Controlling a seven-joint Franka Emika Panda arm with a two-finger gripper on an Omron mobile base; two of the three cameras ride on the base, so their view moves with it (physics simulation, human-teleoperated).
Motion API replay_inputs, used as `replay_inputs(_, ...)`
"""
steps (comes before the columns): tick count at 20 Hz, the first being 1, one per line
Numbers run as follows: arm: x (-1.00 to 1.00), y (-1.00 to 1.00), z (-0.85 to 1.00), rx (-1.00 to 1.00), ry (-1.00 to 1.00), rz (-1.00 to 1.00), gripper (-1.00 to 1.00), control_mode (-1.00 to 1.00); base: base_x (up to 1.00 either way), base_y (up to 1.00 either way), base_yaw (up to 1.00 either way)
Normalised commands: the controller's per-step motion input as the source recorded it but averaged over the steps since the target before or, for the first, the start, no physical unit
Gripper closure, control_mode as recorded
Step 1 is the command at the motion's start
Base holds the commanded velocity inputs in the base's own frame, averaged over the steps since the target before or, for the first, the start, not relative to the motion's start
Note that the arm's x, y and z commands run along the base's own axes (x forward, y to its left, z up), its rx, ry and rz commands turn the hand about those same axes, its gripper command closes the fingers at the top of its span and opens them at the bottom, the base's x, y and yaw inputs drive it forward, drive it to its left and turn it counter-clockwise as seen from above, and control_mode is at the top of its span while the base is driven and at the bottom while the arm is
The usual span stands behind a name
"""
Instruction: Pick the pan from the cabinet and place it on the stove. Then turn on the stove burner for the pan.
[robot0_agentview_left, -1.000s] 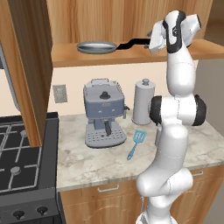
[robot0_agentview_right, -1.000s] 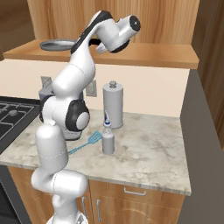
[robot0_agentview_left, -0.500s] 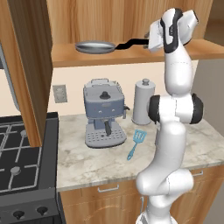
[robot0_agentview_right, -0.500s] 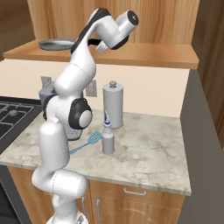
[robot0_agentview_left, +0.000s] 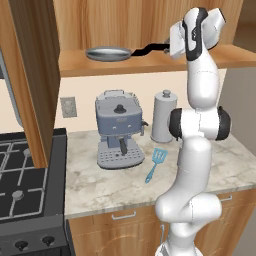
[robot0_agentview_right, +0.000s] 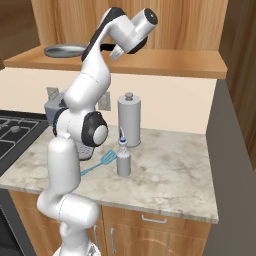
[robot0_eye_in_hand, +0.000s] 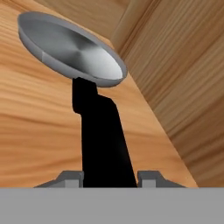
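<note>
1. The pan (robot0_agentview_left: 108, 53) is seen lying on the open shelf of the cabinet (robot0_agentview_left: 150, 62), its black handle (robot0_agentview_left: 149, 48) pointed toward the arm
2. In the right base view the pan (robot0_agentview_right: 65, 50) is seen at the left end of the shelf, with the arm raised in front of the cabinet (robot0_agentview_right: 165, 62)
3. The gripper (robot0_eye_in_hand: 109, 178) is placed at the end of the handle (robot0_eye_in_hand: 103, 140), one finger tip seen on each side of it and just beside it
4. The jaws are seen partly closed around the handle; whether the handle is actually touched or clamped cannot be told
5. In the hand view the pan (robot0_eye_in_hand: 72, 50) is seen resting on the wood of the shelf
6. The stove (robot0_agentview_left: 27, 195) is seen at the lower left, well apart from the pan and below it
7. A coffee machine (robot0_agentview_left: 119, 130), a steel canister (robot0_agentview_left: 164, 116) and a blue spatula (robot0_agentview_left: 155, 164) are seen on the counter (robot0_agentview_left: 100, 185)
</note>
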Motion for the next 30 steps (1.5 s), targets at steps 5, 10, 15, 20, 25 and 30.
replay_inputs(5,-0.15,0.0,0.0,0.0,-0.22,0.0,1.0,-1.0,0.0,0.0,0.0)
replay_inputs(10,-0.26,0.09,0.0,0.0,-0.3,0.0,1.0,-1.0,0.0,0.0,0.0)
replay_inputs(15,-0.43,0.24,-0.01,0.0,-0.34,0.0,1.0,-1.0,0.0,0.0,0.0)
replay_inputs(20,-0.67,0.3,-0.05,0.0,-0.34,0.0,1.0,-1.0,0.0,0.0,0.0)
replay_inputs(25,-0.83,0.24,-0.01,0.0,-0.3,0.0,1.0,-1.0,0.0,0.0,0.0)
replay_inputs(30,-0.98,0.0,0.0,0.0,-0.26,0.0,1.0,-1.0,0.0,0.0,0.0)
